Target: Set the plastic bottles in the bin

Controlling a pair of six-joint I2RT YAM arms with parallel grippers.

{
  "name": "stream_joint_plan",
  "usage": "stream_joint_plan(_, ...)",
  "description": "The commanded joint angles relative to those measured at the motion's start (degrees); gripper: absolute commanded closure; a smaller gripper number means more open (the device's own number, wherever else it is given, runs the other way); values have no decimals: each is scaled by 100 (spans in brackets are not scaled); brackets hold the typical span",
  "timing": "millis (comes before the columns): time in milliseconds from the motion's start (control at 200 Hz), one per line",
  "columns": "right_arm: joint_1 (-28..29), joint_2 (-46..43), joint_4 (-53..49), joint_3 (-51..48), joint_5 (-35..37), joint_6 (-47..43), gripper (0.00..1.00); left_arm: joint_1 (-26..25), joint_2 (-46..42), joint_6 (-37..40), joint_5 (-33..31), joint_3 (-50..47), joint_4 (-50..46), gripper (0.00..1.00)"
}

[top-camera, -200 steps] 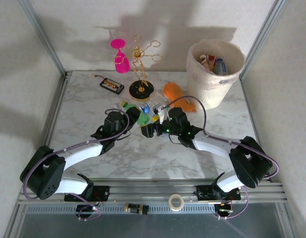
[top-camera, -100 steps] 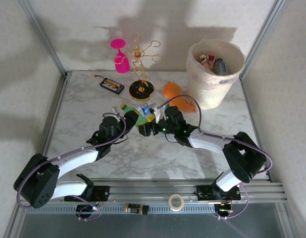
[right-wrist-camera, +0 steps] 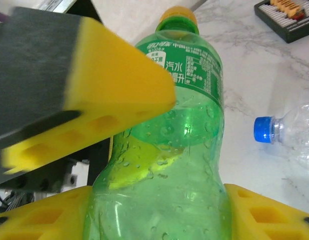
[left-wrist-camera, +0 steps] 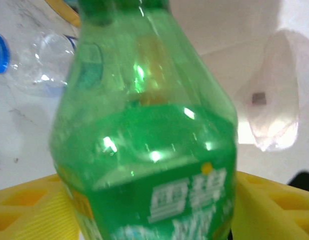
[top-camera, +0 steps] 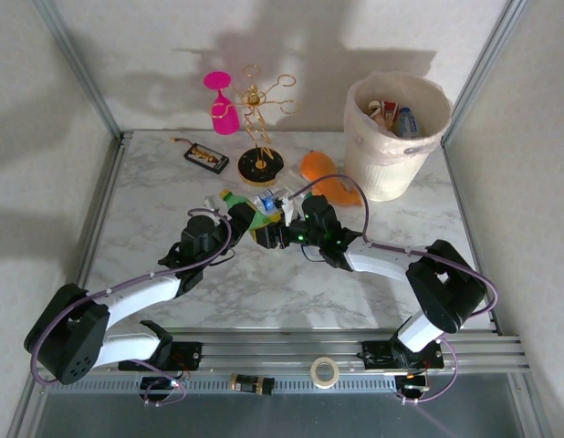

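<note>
- We've got the green bottle (top-camera: 246,209) between both tools, well apart from the bin (top-camera: 382,169) and over the middle of the table. Its base is cut off in both wrist views.
- Right tool (right-wrist-camera: 157,212): yellow pads (right-wrist-camera: 267,210) press against both sides of the bottle, so it is clamped on.
- Left tool (left-wrist-camera: 154,215) flanks the same bottle, but we cannot tell if it grips.
- A clear blue-capped bottle (right-wrist-camera: 289,131) lies on the surface (top-camera: 264,287), cropped at the frame edge.
- The bottles (top-camera: 396,117) inside the bin are half hidden by its rim.
</note>
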Motion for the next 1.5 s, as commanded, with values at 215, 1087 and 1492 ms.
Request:
stream_joint_plan(215, -67, -357, -91, -24, 672, -140, 57, 107, -401, 255, 136, 247, -253, 0)
stream_joint_plan(1087, -2751, -2365, -3133, 2065, 2290, -986, 57, 993, 2, -276, 281, -545, 369, 1)
stream_joint_plan(1492, -3787, -871, -3681, 4100, 2951, -1190, 59, 642, 434, 442, 280, -222, -115, 0)
